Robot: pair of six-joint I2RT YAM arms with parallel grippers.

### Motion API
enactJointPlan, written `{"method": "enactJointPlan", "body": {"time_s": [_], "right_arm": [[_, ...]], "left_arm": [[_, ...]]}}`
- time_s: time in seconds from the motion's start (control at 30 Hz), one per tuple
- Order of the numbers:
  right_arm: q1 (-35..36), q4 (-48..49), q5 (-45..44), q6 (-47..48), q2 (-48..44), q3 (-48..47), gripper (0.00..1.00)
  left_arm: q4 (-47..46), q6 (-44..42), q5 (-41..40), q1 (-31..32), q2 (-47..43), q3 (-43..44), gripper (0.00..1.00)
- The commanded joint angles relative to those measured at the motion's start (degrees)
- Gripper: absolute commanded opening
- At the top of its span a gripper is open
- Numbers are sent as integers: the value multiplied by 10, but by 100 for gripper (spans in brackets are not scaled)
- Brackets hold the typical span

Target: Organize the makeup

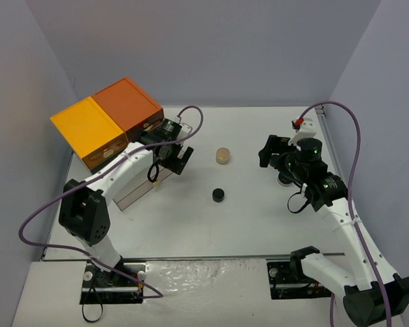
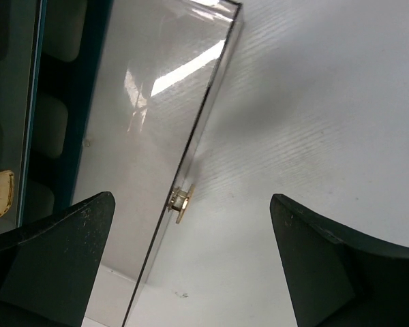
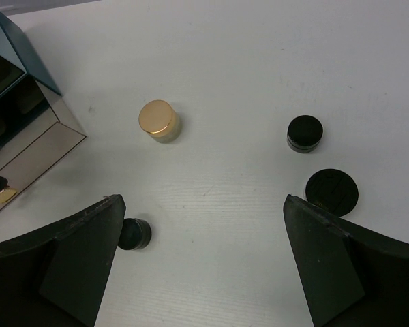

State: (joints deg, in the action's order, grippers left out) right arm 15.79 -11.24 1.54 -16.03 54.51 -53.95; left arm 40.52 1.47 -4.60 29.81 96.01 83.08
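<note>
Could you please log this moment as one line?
left gripper: open, facing drawer knob | right gripper: open, over table | gold-lidded jar: loose on table

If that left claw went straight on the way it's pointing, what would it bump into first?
Probably the small gold knob on the clear drawer front; it sits dead centre ahead of the open left gripper.

A white table point(image 1: 259, 225) with a faint ribbed grain fills the scene, closed in by plain grey-lavender walls: a far wall point(image 1: 211, 48), a left wall point(image 1: 20, 102) and a right wall point(image 1: 395, 88). At the far left stands a cabinet point(image 1: 105, 119) topped orange and yellow. Light is soft and even; a glossy strip point(image 1: 204, 286) along the near edge reflects it.
</note>
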Motion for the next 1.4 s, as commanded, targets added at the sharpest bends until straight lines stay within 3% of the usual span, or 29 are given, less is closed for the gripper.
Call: {"method": "enactJointPlan", "body": {"time_s": [0.0,0.3,0.67,0.9,1.03,1.37], "right_arm": [[-2,20,-9,-1,-17,-3,99],[-2,15,-14,-10,-32,3,99],[-2,12,-42,-13,-32,-4,99],[-2,11,-64,0,-33,-17,99],[-2,9,-78,8,-39,-25,99],[-2,-1,-91,23,-42,-42,99]], "left_arm": [[-1,-8,58,-28,19,10,97],[0,4,160,-20,56,10,97],[17,21,189,-10,8,-8,97],[31,56,130,14,-3,56,97],[21,71,66,63,8,99,97],[-32,123,33,180,119,139,97]]}}
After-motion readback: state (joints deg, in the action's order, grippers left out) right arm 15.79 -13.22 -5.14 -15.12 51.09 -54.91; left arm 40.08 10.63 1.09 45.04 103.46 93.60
